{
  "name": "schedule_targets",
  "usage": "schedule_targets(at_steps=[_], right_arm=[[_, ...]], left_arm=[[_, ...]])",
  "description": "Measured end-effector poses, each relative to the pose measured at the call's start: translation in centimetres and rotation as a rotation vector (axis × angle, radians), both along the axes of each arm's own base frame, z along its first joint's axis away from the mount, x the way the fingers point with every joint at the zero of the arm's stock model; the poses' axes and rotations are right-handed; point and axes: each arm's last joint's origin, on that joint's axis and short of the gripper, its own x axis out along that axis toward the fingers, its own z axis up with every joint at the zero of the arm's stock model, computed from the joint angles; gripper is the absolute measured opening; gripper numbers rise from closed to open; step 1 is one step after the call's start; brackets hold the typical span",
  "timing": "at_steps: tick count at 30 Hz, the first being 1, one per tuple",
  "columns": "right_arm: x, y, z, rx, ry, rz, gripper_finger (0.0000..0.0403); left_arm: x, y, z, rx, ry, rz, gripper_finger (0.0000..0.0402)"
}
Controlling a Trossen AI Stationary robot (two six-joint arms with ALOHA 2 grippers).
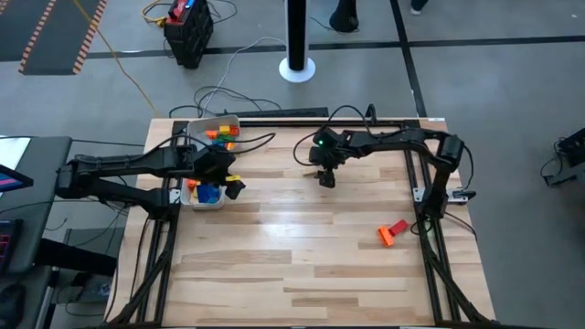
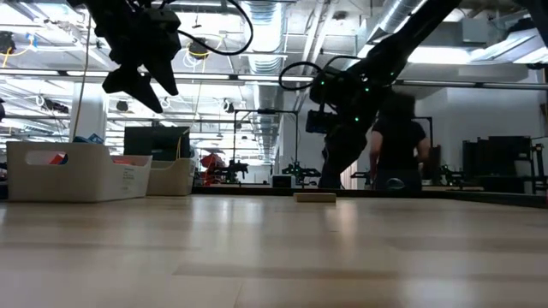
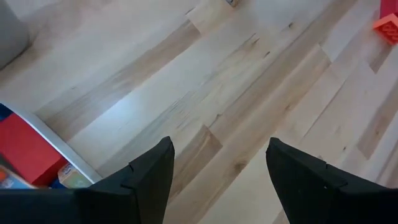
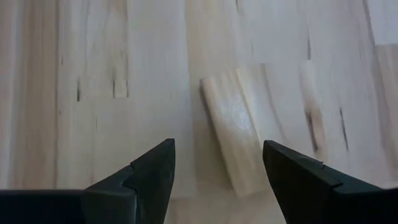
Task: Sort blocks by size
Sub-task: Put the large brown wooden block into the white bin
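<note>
While the right tool (image 4: 214,171) hangs over a pale tan block (image 4: 239,130) lying flat on the table (image 1: 311,265), its fingers stand wide apart with nothing between them, so the step in hand appears to be the approach to a pick. That tan block, seen from table height (image 2: 315,198), rests near the table's middle, well apart from the white trays (image 1: 203,196). Most blocks already lie in the trays, the nearer one showing red and blue pieces (image 3: 25,152) and the farther one orange and green. One red and orange pair (image 1: 394,232) lies alone on the table, well apart from the trays toward the right arm's side. The left tool (image 3: 217,168) hovers just beside the trays, wide open and empty. In my judgement the next move calls for a straight descent, fingers squared across the tan block's narrow width, before closing.
</note>
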Motion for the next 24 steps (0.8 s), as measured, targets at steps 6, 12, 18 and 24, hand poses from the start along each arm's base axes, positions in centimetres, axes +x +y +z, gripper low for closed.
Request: schedule_targets(at_steps=[6, 12, 18, 24], right_arm=[[-0.1, -0.8, 0.2, -0.030, -0.032, 0.002, 0.0270], [-0.9, -1.5, -0.6, -0.010, -0.042, -0.015, 0.0269], [-0.7, -1.3, -2.5, 0.034, -0.002, 0.001, 0.0269], [-0.1, -0.5, -2.7, -0.016, 0.014, 0.014, 0.0264]], left_arm=[[0.0, 0.0, 0.0, 0.008, 0.007, 0.006, 0.0245], [0.0, 0.1, 0.0, 0.017, 0.008, 0.014, 0.0245], [0.0, 0.1, 0.0, 0.020, 0.009, 0.016, 0.0245], [0.0, 0.1, -0.1, 0.019, 0.010, 0.017, 0.0245]])
